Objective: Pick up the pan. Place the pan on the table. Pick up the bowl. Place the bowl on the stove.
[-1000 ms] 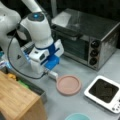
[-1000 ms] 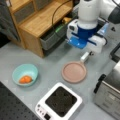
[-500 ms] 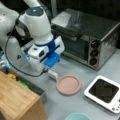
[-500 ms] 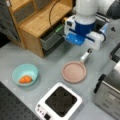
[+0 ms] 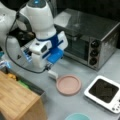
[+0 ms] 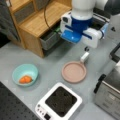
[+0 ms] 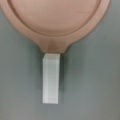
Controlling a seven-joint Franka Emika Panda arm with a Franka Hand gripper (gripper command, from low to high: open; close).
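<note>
Pan (image 6: 74, 72): lying flat on the grey table (image 6: 30, 60), beside the stove (image 6: 60, 102).
My gripper (image 6: 86, 48): hovering well above the pan's white handle (image 6: 84, 57); my jaws are standing fully open.
Bowl (image 6: 25, 74): sitting well apart on the table.

We take the pan (image 6: 74, 72) as our landmark; it lies flat on the table (image 6: 47, 65). In a front view, the stove (image 6: 60, 102) sits below it, the bowl (image 6: 25, 74) well to its left, the wooden shelf (image 6: 37, 22) to its upper left. The toaster oven (image 5: 87, 40) stands behind it. The gripper (image 6: 86, 48) hangs well above its handle (image 7: 51, 78).
</note>
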